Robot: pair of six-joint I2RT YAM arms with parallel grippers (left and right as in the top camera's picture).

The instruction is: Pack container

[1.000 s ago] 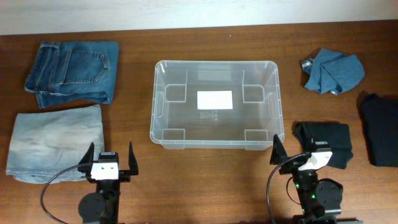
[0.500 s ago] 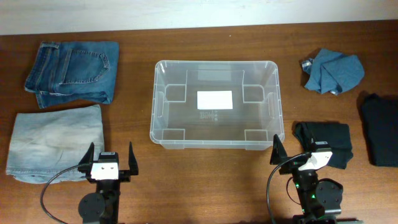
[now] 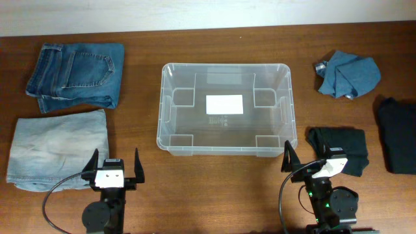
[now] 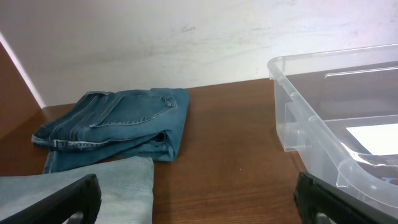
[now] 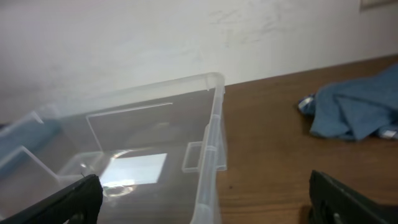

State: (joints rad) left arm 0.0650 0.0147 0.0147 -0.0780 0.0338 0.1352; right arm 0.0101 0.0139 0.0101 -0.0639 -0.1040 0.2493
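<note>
The container, a clear plastic bin with a white label on its base, stands in the middle of the table with nothing in it. My left gripper sits open near the front edge, left of the bin. Its view shows the container's wall to the right and bare wood between the fingers. My right gripper stands open at the bin's front right corner. In the right wrist view the container's right rim runs between the open jaws of my right gripper.
Folded dark blue jeans lie at the back left, and pale blue jeans lie in front of them beside my left gripper. A crumpled blue cloth is at the back right. A black folded garment lies in front of it, and another dark one lies further right.
</note>
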